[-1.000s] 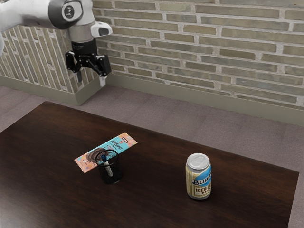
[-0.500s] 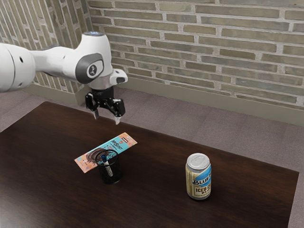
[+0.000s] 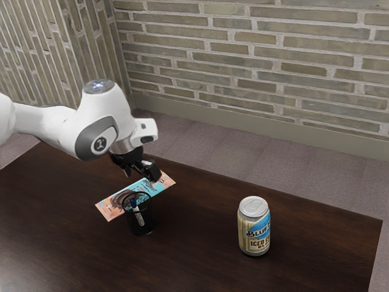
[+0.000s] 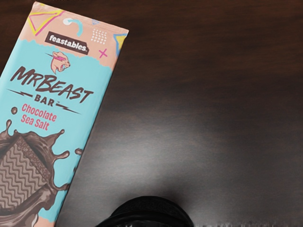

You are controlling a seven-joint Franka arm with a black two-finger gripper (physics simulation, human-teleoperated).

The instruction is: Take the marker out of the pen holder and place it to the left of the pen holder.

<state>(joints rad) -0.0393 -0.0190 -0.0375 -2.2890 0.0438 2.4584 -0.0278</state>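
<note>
1. One marker [image 3: 138, 212] stands tilted inside the pen holder [image 3: 149, 220], its blue end near the rim and its pale barrel seen through the dark wall. Gripped too low or off its line, it could jam against the rim during the lift and drag or tip the holder.

2. The pen holder is upright on the table [image 3: 194, 261]. It appears light; a finger coming down on its rim, through poor centring, would probably knock it over.

3. The gripper [image 3: 142, 179] hangs above and just beyond the holder, over the far part of the chocolate bar. Its fingers are spread, with nothing between them. The step in hand is judged to be the approach; the hand should be centred over the marker before descending. A descent from here would risk pressing on the bar and missing the marker.

4. The chocolate bar [image 4: 52, 94] lies flat near the holder, without touching it. A marker released partly on its edge might roll, as might one dropped from too high.

5. The can [image 3: 254, 228] stands upright, well apart from the holder. It poses little hazard unless the arm swings wide.
</note>
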